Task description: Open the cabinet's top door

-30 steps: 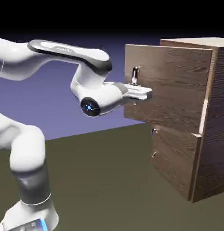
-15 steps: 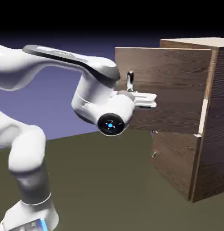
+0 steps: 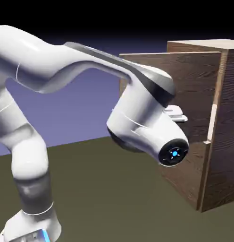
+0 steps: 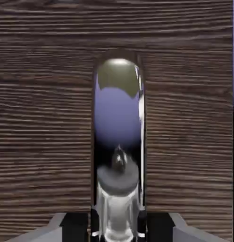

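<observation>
Blue-violet backdrop, dark floor; top door [image 3: 185, 80] now swung wider vs 1 s ago, arm across it at 9 o'clock; gripper [image 4: 118, 231] fingers clamped narrow on handle [image 4: 119, 142]; cabinet [image 3: 222, 142] opening, nearly done.

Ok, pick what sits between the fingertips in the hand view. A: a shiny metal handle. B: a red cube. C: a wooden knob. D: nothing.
A: the shiny handle rises between the gripper tips, against the door wood.

Wood-grain top door [image 3: 194, 80] swung open from cabinet [image 3: 227, 142].
</observation>
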{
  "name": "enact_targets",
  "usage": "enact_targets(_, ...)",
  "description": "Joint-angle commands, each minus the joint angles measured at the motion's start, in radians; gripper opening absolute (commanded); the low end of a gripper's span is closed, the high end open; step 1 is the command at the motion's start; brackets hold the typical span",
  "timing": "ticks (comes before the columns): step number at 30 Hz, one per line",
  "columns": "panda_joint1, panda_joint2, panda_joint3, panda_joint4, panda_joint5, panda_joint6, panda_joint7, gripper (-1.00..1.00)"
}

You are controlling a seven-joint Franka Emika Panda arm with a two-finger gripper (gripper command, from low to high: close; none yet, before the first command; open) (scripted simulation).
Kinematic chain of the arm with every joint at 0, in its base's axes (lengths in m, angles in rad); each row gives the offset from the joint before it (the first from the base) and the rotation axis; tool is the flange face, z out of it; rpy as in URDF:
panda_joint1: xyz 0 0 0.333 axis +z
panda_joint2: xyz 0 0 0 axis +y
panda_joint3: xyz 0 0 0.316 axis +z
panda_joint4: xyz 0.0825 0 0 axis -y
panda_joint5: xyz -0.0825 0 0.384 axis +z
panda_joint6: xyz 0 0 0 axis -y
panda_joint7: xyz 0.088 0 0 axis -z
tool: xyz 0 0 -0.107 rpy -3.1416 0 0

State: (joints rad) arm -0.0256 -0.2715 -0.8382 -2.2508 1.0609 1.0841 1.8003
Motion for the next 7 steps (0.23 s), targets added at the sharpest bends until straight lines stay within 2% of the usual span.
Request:
enact_targets(1,0.007,0.036,-0.019,0.031,-0.004,-0.043,-0.015,-1.00)
enact_targets(7,0.007,0.238,-0.086,0.194,-0.008,-0.264,-0.105,-1.00)
